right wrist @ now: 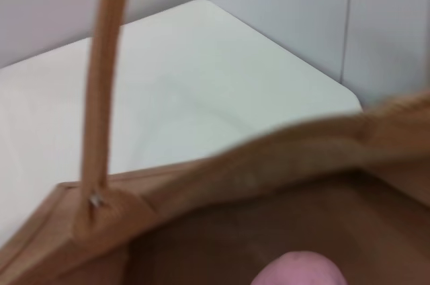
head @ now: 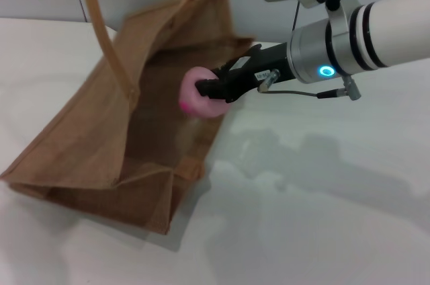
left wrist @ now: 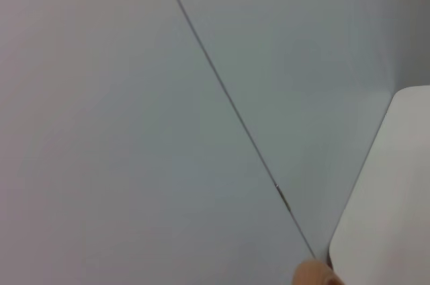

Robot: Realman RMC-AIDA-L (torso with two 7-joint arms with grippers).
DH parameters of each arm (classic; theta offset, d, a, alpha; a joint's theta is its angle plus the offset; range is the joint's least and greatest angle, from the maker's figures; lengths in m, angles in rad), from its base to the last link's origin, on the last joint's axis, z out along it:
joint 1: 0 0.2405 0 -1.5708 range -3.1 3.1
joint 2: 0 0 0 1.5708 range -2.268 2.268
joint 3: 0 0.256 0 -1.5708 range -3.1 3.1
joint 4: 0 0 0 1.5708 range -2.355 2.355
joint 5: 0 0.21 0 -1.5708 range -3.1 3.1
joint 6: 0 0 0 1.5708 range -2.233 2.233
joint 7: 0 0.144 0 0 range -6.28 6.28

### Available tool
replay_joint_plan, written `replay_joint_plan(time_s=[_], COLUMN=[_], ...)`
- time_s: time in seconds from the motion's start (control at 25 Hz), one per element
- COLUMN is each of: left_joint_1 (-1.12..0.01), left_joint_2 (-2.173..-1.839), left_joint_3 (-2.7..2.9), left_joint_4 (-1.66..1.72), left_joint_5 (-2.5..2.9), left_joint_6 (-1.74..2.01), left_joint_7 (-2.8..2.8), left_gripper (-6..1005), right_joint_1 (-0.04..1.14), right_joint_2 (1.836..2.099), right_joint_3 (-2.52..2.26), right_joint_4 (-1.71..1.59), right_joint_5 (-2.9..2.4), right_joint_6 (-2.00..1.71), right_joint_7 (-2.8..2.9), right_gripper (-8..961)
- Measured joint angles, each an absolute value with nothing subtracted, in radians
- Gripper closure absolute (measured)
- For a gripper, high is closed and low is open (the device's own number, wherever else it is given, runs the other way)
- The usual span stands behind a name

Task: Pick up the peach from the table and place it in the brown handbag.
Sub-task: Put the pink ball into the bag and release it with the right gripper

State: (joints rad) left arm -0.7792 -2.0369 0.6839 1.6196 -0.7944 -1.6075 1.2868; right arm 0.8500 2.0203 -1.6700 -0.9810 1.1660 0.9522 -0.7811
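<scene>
The bag [head: 114, 144] is lying nearest the head camera, on its side on the table [head: 322, 218], its open mouth facing up and toward the right arm. The right gripper [head: 213, 90] is reaching in from the arm's side of the bag and is clamping the peach [head: 198, 100] between its black fingers [head: 232, 73]. The peach is hanging at the bag's mouth, just over the rim and above the brown interior, clear of the table. In the right wrist view the peach [right wrist: 300, 269] is showing as a pink dome just above the bag's inner floor, with the bag's rim [right wrist: 282, 154] and one handle [right wrist: 104, 97] crossing beyond it. A second handle [head: 101, 26] is arching up from the bag's far side. The left gripper is not appearing in any view; its wrist camera is facing a wall, with one table corner [left wrist: 383, 211] showing.
</scene>
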Motion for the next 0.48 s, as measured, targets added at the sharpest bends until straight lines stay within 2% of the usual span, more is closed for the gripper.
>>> replay_joint_plan(time_s=[0.48], left_joint_1=[-0.79], left_joint_2=[-2.04], left_joint_3=[0.77], left_joint_4=[1.597], left_joint_5=[-0.834], left_joint_6=[-1.576], left_joint_7=[1.263], left_gripper=[799], right_joint_1=[0.896], right_joint_2=[2.021], right_joint_3=[-1.699], right_joint_4=[-0.849], right_joint_5=[1.347], right_joint_6=[0.838], right_joint_7=[-0.981], right_gripper=[686])
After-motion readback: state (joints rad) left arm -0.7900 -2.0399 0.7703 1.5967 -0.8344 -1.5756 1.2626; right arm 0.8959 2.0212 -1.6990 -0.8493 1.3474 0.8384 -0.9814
